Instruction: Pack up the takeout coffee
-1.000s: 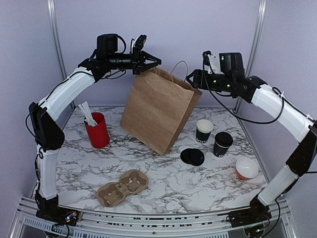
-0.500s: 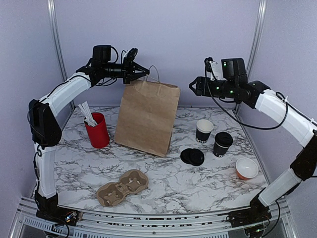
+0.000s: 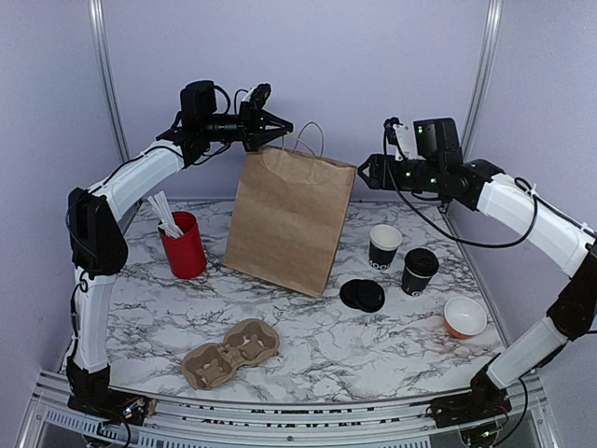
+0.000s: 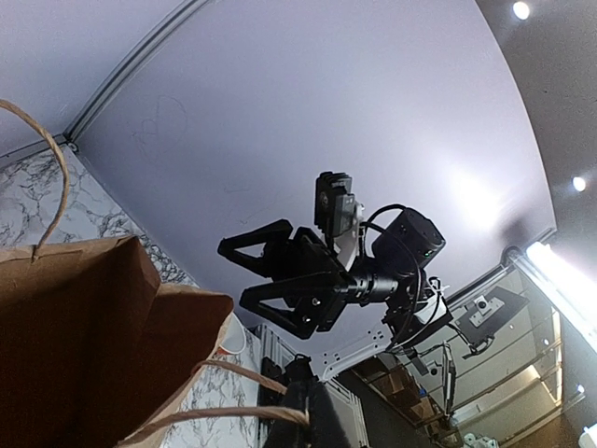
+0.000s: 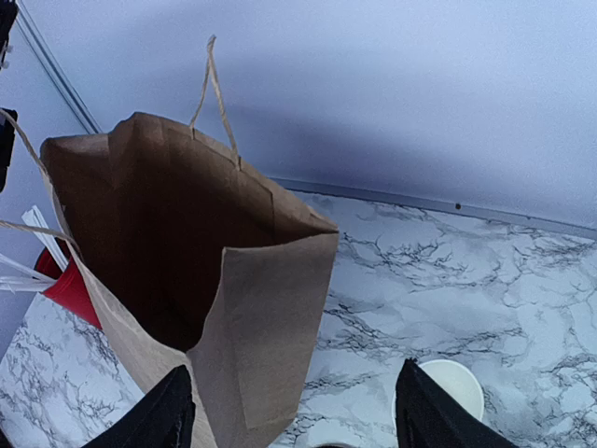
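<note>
At the back of the marble table [image 3: 373,359], bag-holding step in hand. Left gripper [image 3: 276,131] is pinched shut on one twine handle of the paper bag [image 3: 289,219], holding it off its left top corner; the bag stands tilted, mouth gaping in the right wrist view. Right gripper [image 3: 364,170] hangs just beside the bag's right top edge, fingers spread wide, holding nothing. The takeout coffee [image 3: 420,271], lid on, stands on the table right of the bag, well apart from both grippers, beside an open black cup [image 3: 383,245] and a stack of lids [image 3: 362,295].

Judgement: nothing packed yet. Next move calls for the right arm to drop to the bag's right side, then for the left to let go of the handle.
</note>
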Robot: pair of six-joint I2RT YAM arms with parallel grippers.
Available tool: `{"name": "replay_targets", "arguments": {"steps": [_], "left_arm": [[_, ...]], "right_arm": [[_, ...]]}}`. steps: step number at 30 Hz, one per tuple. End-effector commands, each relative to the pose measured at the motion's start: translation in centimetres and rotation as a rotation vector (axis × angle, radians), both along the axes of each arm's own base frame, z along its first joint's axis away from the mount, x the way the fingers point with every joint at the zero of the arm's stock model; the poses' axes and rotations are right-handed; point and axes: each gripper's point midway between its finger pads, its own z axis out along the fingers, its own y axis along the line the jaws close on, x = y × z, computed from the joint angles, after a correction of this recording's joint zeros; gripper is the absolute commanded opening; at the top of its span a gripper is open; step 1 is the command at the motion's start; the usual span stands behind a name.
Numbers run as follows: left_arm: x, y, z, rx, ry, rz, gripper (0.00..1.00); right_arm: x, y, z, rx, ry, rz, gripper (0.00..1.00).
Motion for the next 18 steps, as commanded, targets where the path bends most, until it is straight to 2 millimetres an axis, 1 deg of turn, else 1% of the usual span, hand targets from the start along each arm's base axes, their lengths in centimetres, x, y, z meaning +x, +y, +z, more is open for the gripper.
{"name": "replay_targets", "arguments": {"steps": [1,5,8,11,13,18], "left_arm": [[-0.8,-0.4,2.5,-0.053,-0.084,-0.040,0.00],[-0.8,-0.8,2.2,-0.054,-0.094,-0.050,0.00],[-0.4,-1.1,1.6,-0.052,-0.086,-0.051,0.00],[-0.2,-1.3,1.3,-0.052,-0.083,-0.057,0.00],[-0.2,-1.4,1.1,-0.051,-0.084,-0.061,0.00],[0.1,-1.4,0.5,-0.047,-0.075,-0.065,0.00]], "right_arm": [[-1.7,0.2,0.9,0.031,-0.049,0.080,0.71],[-4.1,1.1,-0.1,0.054,-0.062,0.193,0.73],[-5.0,2.0,-1.3,0.071,-0.064,0.242,0.72],[-5.1,2.7,-2.4,0.084,-0.074,0.274,0.72],[-4.9,3.7,-2.9,0.088,-0.078,0.301,0.72],[-4.5,7.4,-3.9,0.047,-0.088,0.331,0.71]]}}
